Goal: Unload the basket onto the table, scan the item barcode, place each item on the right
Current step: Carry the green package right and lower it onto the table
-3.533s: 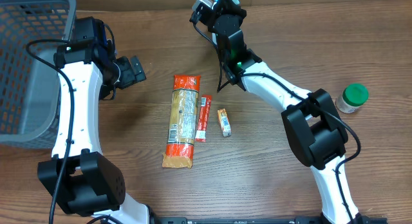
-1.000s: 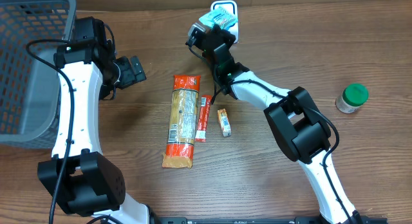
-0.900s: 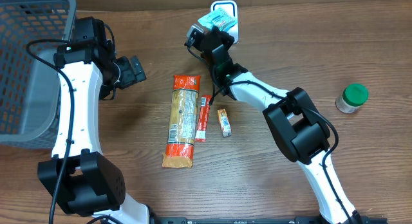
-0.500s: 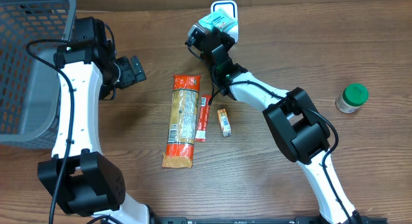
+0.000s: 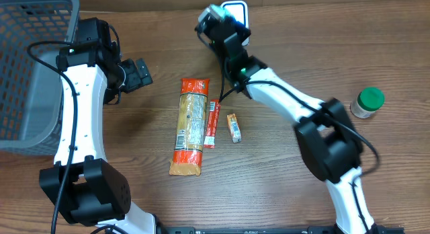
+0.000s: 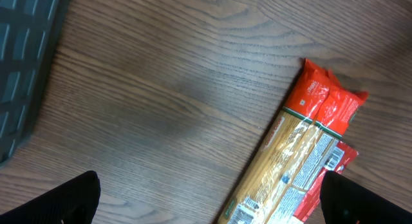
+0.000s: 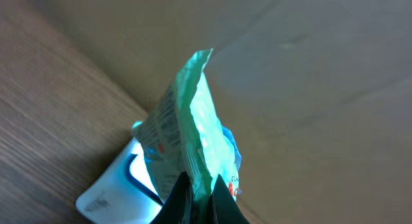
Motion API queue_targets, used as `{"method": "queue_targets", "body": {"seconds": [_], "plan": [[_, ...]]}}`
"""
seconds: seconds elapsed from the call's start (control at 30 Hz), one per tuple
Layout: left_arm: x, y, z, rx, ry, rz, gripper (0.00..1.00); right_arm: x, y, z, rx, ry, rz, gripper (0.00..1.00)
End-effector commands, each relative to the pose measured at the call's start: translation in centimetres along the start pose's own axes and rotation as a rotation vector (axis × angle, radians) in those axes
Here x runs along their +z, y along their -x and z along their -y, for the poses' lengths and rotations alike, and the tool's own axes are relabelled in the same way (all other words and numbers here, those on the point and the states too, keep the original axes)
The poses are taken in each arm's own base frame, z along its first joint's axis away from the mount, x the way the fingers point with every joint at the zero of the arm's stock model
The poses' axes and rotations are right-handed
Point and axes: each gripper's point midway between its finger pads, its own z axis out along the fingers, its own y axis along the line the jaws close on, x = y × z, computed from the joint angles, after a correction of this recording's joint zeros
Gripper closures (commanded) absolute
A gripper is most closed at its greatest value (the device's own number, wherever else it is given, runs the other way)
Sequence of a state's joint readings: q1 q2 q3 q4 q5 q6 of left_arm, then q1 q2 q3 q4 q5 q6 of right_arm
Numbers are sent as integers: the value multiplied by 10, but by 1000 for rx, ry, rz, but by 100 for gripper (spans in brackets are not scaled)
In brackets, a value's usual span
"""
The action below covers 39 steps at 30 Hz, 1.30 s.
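My right gripper (image 7: 198,180) is shut on the lower edge of a crinkled green packet (image 7: 192,118), the item. The packet stands upright over a white barcode scanner (image 7: 114,185) with a lit face. From overhead, the right gripper (image 5: 218,22) hovers at the table's far edge, just left of the scanner (image 5: 237,7), and hides part of the packet there. My left gripper (image 5: 139,72) hangs open to the left of the goods, holding nothing. In the left wrist view its dark fingertips (image 6: 67,198) stand wide apart above bare wood.
A long orange pasta packet (image 5: 190,126), a red stick pack (image 5: 212,124) and a small orange bar (image 5: 234,127) lie mid-table. A grey mesh basket (image 5: 30,66) stands far left. A green-lidded jar (image 5: 367,103) sits at the right.
The right arm has swung its elbow out to the right and turned its wrist, so only part of the green packet shows from overhead. The left arm has stayed still.
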<state>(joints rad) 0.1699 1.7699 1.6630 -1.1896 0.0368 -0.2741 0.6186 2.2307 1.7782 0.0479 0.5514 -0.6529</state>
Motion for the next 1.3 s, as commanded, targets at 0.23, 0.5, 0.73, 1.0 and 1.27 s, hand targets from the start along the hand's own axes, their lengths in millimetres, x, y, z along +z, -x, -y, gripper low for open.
{"method": "queue_targets", "body": {"seconds": [0.23, 0.5, 0.73, 1.0, 1.27], "plan": [[-3, 3, 3, 23, -2, 12, 1, -95, -8, 86, 277, 59, -208, 97], [-3, 3, 3, 22, -1, 12, 0, -168, -154, 28, 188, 435, -826, 96], [-3, 3, 3, 23, -2, 12, 0, -192, -250, 20, 239, 482, -1118, 96], [-3, 3, 3, 22, -1, 12, 0, -180, -305, 25, 334, 424, -1165, 81], [-3, 3, 3, 23, -1, 12, 0, -157, -295, 20, 516, 388, -1088, 40]]}}
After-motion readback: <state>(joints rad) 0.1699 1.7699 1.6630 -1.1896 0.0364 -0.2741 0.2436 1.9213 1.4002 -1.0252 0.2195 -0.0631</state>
